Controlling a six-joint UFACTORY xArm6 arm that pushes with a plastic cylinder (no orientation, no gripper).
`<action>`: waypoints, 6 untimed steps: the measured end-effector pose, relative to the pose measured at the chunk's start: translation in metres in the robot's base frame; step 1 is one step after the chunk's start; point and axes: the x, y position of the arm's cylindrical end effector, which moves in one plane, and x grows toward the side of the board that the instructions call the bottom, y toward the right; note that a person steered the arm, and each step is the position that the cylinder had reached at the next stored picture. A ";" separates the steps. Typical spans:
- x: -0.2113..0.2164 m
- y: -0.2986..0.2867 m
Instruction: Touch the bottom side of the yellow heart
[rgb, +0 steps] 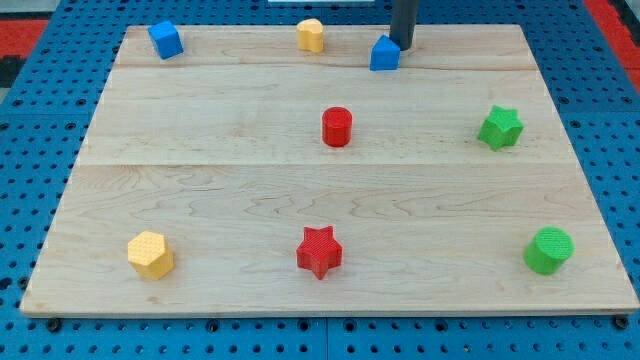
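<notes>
The yellow heart (311, 35) sits near the view's top edge of the wooden board (200, 190), a little left of centre. My tip (402, 46) is at the view's top, right of the heart, with a blue pentagon-like block (384, 54) just to the tip's lower left, touching or nearly touching it. The tip stands well apart from the heart, close against the upper right of the blue block.
A blue cube (165, 40) lies at the top left. A red cylinder (337, 127) is at the centre, a green star (500, 128) at the right. A yellow hexagon (151, 254), a red star (319, 251) and a green cylinder (548, 250) lie along the bottom.
</notes>
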 end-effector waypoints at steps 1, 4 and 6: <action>0.000 0.004; 0.016 -0.082; 0.016 -0.120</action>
